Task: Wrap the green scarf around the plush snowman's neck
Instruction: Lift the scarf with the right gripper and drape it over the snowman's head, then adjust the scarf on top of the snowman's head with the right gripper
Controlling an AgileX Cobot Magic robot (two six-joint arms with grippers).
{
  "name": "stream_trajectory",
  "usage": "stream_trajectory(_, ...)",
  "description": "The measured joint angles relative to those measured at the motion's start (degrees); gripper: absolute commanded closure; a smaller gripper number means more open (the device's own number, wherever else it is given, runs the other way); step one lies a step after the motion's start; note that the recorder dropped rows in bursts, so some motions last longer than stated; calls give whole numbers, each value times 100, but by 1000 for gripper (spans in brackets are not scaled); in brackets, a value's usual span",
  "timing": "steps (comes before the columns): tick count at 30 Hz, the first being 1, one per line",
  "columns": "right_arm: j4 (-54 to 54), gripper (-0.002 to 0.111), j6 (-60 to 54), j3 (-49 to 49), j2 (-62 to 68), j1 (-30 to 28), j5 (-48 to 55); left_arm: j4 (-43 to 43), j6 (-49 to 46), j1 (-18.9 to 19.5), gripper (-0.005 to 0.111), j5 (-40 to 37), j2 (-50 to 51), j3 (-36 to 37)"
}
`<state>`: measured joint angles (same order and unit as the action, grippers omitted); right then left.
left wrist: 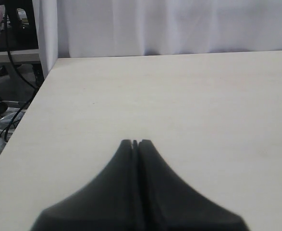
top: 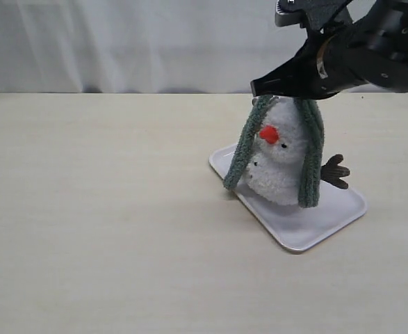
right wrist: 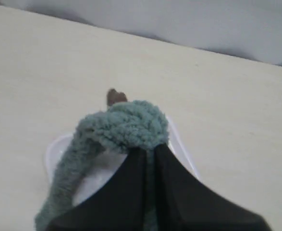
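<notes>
We find the plush snowman standing on a white tray, right of centre on the table. The tray is shallow, smooth and rectangular with rounded corners. The table is pale and matt, with a faint grain.

The snowman's body is fluffy white pile. It has an orange-red rounded nose, and a brown twig-shaped arm juts out on its right side over the tray.

The green scarf is dull sage-green, ribbed and fuzzy. It lies draped over the top of the head rather than around the neck. One strand hangs down each side of the body. The right strand hangs almost straight to near tray level, and the left strand slants outward to a rounded end beside the tray's edge.

The right gripper is black and wedge-shaped and sits directly above the head. In the right wrist view its jaws are pressed together on a bunched fold of the scarf, with fabric pinched in the narrow seam between them.

The left gripper is well apart from the toy, over bare tabletop. Its dark tapered jaws meet with only a hairline gap and hold nothing.
</notes>
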<state>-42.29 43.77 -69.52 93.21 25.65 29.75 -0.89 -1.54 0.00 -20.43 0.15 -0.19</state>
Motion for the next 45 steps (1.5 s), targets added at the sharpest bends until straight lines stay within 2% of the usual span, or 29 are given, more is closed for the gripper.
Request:
stream_trajectory(4, 175, 104, 4, 0, -53, -70, -520, 0, 0, 0, 107, 0, 0, 0)
stream_trajectory(10, 175, 104, 78, 0, 102, -502, 143, 0, 0, 0, 107, 0, 0, 0)
stream_trajectory(23, 129, 103, 32, 0, 631, -543, 588, 0, 0, 0, 107, 0, 0, 0)
stream_trajectory(24, 129, 101, 32, 0, 642, -543, 575, 0, 0, 0, 107, 0, 0, 0)
stream_trajectory(26, 129, 89, 32, 0, 642, -543, 563, 0, 0, 0, 107, 0, 0, 0)
stream_trajectory(28, 129, 72, 32, 0, 642, -543, 563, 0, 0, 0, 107, 0, 0, 0)
stream_trajectory(30, 129, 66, 32, -20, 642, -543, 591, 0, 0, 0, 107, 0, 0, 0)
stream_trajectory(45, 1124, 66, -773, -25, -364, -543, 1060, 0, 0, 0, 107, 0, 0, 0)
